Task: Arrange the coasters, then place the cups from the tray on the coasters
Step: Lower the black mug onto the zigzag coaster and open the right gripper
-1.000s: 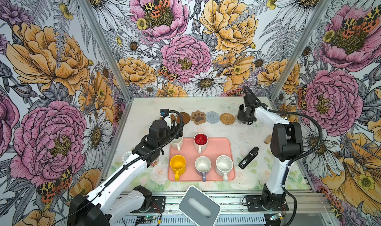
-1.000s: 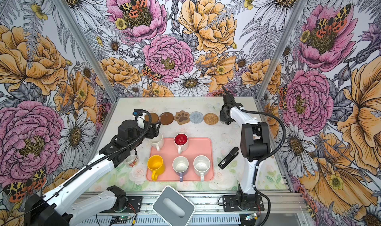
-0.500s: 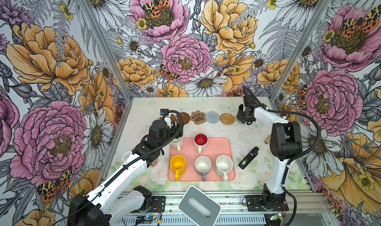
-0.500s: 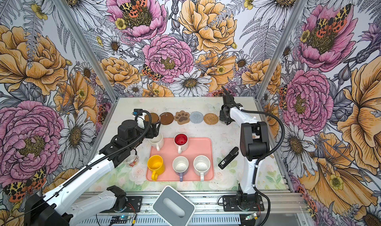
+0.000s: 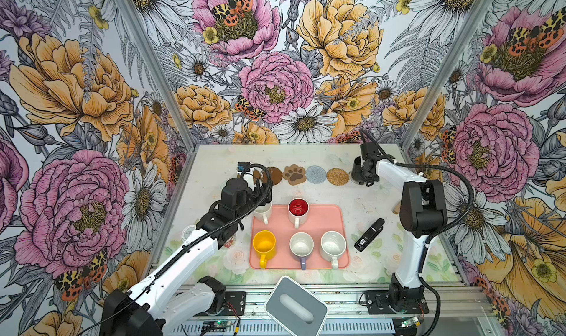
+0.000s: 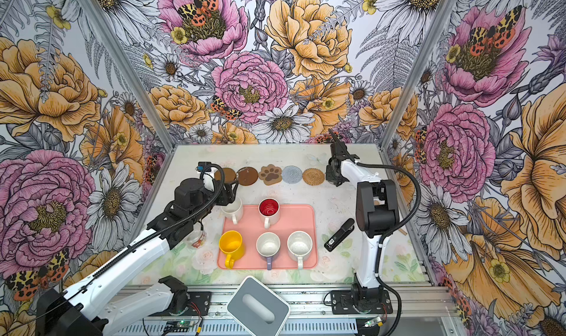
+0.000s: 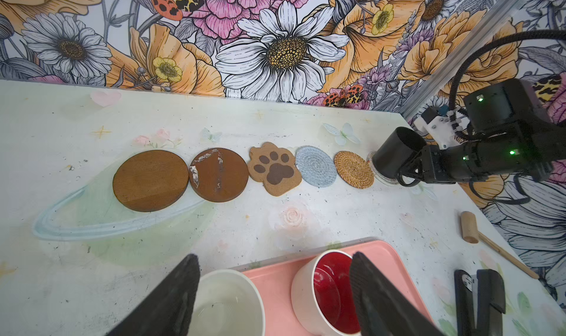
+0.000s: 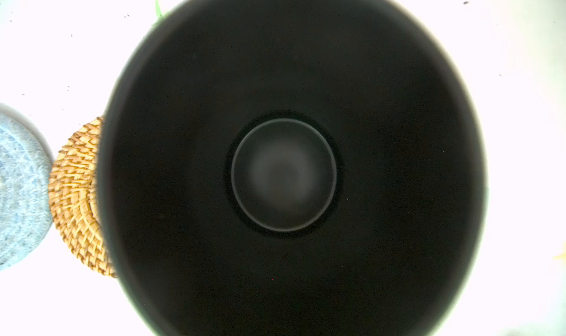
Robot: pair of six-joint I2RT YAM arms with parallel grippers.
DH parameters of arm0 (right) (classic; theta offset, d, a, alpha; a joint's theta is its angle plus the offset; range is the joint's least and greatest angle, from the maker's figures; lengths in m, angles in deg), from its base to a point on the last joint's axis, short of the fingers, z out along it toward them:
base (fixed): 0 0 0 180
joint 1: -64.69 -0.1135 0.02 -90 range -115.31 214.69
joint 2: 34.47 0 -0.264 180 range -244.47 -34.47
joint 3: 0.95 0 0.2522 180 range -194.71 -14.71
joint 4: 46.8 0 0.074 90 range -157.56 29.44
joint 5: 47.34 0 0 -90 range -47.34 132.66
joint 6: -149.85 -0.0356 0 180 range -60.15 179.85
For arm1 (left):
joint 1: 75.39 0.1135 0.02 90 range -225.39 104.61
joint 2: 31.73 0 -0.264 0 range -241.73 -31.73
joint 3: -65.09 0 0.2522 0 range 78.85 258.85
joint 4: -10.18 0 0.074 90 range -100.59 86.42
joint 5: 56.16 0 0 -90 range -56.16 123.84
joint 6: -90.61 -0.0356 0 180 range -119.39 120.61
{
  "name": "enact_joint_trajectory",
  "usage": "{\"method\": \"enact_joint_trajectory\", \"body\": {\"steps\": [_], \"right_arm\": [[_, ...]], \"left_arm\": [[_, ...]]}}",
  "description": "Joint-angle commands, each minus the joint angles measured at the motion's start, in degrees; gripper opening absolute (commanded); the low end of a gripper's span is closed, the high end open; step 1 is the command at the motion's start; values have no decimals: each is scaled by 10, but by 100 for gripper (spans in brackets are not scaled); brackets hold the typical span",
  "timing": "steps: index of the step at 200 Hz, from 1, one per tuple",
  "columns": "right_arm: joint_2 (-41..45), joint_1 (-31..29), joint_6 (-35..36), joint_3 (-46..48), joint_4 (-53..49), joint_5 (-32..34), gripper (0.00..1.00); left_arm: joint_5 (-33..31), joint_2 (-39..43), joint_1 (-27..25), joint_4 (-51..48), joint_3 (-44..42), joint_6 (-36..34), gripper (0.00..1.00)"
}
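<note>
Two robot arms work over a pale surface inside flower-papered walls. Coasters look arranged; the step in hand appears to be moving cups onto them.

Nearest, behind both hands, sits one grey-white box. Next comes one salmon-pink tray. Its near row holds three cups: yellow, lavender and white speckled. One black stapler lies off the tray, on the right arm's side.

The left hand hangs with its fingers wide apart, holding nothing. The cream-white cup is directly beneath it at the tray's far corner, and the red-lined cup is just beside it. That makes five cups at the tray.

Beyond the left hand, six coasters lie in a touching row: two brown discs, one paw print, one grey-blue woven round, one rattan round and one clear lacy round.

The right hand is clamped on the sixth cup, the black cup, holding it over the lacy round. I cannot tell if it rests there.

Likely next: the right hand lets go and lifts straight off. The left hand then needs to lower, close on the cream-white cup and carry it to a brown disc.
</note>
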State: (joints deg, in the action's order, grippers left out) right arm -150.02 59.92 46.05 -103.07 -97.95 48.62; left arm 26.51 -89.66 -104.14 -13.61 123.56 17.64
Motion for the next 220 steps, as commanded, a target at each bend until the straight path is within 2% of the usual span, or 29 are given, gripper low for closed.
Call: {"method": "enact_joint_trajectory", "body": {"steps": [1,102,185,220], "right_arm": [[4,5,6,-7,47,7,0],[11,5,1,19,53,6,0],[51,5,-11,41,54,1,52],[90,4,-16,62,53,10,58]], "left_arm": [[-13,11,-3,11,-3,6,79],[-18,11,-3,8,-7,5,79],[-20,23,-3,5,-11,2,79],[-19,31,-4,6,-14,5,79]]}}
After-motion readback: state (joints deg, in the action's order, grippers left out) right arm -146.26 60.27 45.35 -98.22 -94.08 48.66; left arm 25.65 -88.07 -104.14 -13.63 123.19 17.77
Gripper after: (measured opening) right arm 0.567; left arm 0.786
